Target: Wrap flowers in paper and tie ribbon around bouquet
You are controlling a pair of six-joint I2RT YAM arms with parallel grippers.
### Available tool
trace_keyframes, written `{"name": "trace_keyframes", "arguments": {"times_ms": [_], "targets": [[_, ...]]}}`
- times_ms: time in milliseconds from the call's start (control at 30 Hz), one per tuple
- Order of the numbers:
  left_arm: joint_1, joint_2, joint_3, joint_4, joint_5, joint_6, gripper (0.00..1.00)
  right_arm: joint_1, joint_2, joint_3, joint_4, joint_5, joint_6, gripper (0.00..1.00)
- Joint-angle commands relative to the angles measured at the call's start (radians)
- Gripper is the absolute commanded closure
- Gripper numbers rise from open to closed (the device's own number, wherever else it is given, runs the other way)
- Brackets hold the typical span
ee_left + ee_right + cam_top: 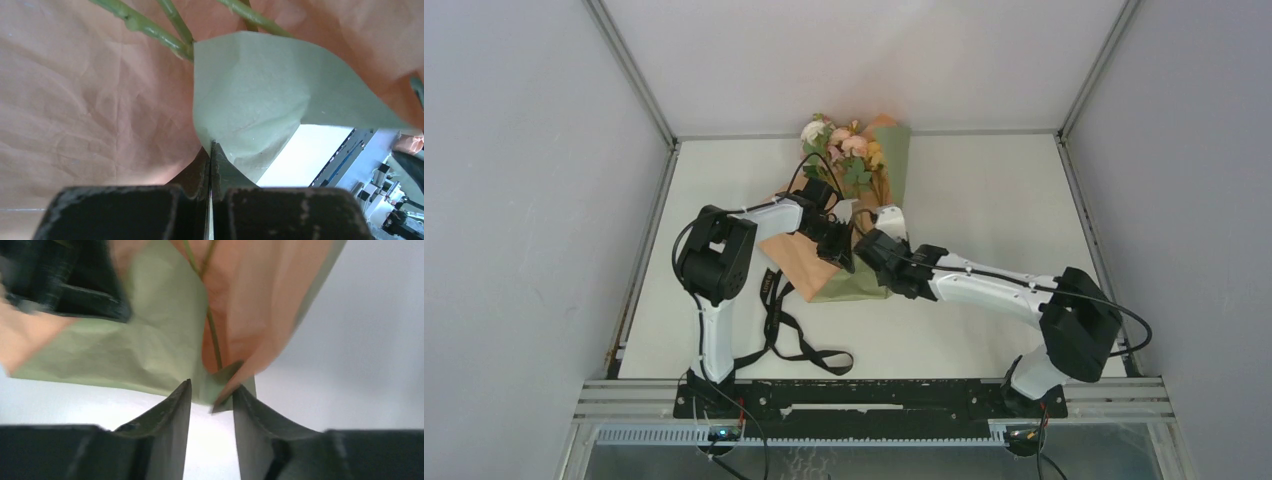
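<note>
- Jaws of the left gripper (212, 152) are pressed flat together, pinching a thin olive-green flap of the paper (260, 95) between their tips.
- The right gripper (212, 390) has its jaws a narrow gap apart. A lower corner of the paper sits right at their tips, and nothing looks clamped.
- In the overhead view both grippers meet over the middle of the sheet, left gripper (836, 243) just beside right gripper (871, 243).
- The paper lies near the centre of the table (994, 190), partly folded over itself, with the peach inner face and the olive outer face both showing.
- The flowers (844, 145) rest on the paper with pink, white and yellow blooms at the far end. Thin green stems (150, 31) run towards the grippers, under the lifted flap.
- The ribbon (796, 340) lies loose in black loops on the table, close to the left arm's base and just beside the paper's near-left corner.
- Handling, as a judgement: the sheet looks light, creased and floppy, so it will likely sag or spring open if released. Edges and corners are the safest places to hold it. The stems look slender and easy to bend, so they are better pressed through the paper than gripped bare.
</note>
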Motion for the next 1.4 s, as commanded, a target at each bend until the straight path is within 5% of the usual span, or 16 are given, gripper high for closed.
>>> {"name": "trace_keyframes", "arguments": {"times_ms": [0,133,167,200,500,733,867,933,1167,1367], "targets": [[0.006,0.022,-0.002,0.029,-0.112,0.019,1.00,-0.076,-0.127,-0.189,0.042,-0.099,0.255,0.45],[0.006,0.018,-0.009,0.037,-0.096,0.017,1.00,-0.158,-0.261,-0.441,0.278,-0.238,0.453,0.23],[0.006,0.016,-0.011,0.040,-0.093,0.016,1.00,-0.171,-0.295,-0.495,0.363,-0.263,0.481,0.06],[0.006,0.014,-0.014,0.042,-0.090,0.016,1.00,-0.176,-0.321,-0.539,0.421,-0.274,0.502,0.01],[0.006,0.003,-0.016,0.050,-0.079,0.017,1.00,-0.223,-0.234,-0.599,0.610,-0.236,0.588,0.02],[0.006,-0.008,-0.014,0.047,-0.086,0.020,1.00,-0.222,-0.148,-0.536,0.479,-0.081,0.603,0.24],[0.007,-0.010,-0.006,0.043,-0.105,0.028,1.00,-0.215,-0.149,-0.525,0.451,-0.035,0.558,0.64],[0.007,-0.007,0.014,0.030,-0.120,0.044,1.00,-0.190,-0.145,-0.497,0.431,0.000,0.497,0.76],[0.007,0.025,0.049,0.004,-0.130,0.043,1.00,-0.077,-0.021,-0.231,0.133,0.220,0.342,0.98],[0.009,0.044,0.053,0.000,-0.135,0.033,1.00,0.039,0.060,-0.078,0.090,0.333,0.049,1.00]]}}
